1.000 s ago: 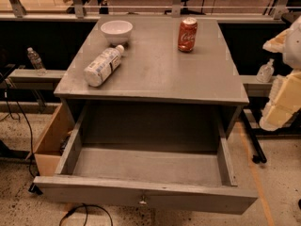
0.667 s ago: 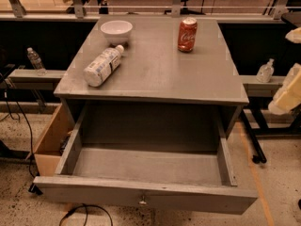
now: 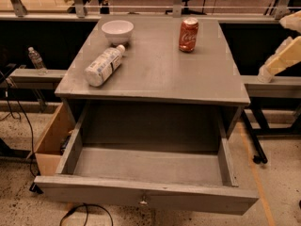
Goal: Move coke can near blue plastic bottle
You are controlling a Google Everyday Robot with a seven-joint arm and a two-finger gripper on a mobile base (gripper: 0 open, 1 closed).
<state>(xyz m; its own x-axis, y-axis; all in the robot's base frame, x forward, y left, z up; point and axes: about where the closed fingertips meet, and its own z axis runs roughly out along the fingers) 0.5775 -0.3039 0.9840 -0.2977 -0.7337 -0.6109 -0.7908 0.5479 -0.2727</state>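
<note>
The gripper (image 3: 268,69) moved at the right edge (open or closed, couldn't tell), well apart from the coke can (image 3: 188,34). The can stood untouched on the surface (image 3: 160,74), apart from the blue plastic bottle (image 3: 104,66).

High front view, tool (image 3: 272,66) far right
</note>
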